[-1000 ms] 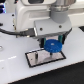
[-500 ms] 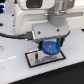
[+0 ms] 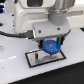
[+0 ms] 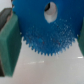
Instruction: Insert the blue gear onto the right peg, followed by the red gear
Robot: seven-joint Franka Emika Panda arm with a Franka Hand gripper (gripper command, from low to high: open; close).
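Note:
My gripper [image 3: 50,44] is shut on the blue gear [image 3: 51,47] and holds it just above the grey plate with the black border [image 3: 37,60]. In the wrist view the blue gear [image 4: 47,31] fills most of the picture, toothed rim outward, its centre hole showing pale. A green finger pad [image 4: 9,45] presses against one side of it. The gear and the gripper hide the right peg. I cannot make out the red gear.
The white arm body [image 3: 30,17] looms behind the plate. A dark cable [image 3: 12,35] runs across the white table at the exterior view's left.
The gripper with the blue gear has sunk slightly toward the plate. Otherwise it has barely shifted.

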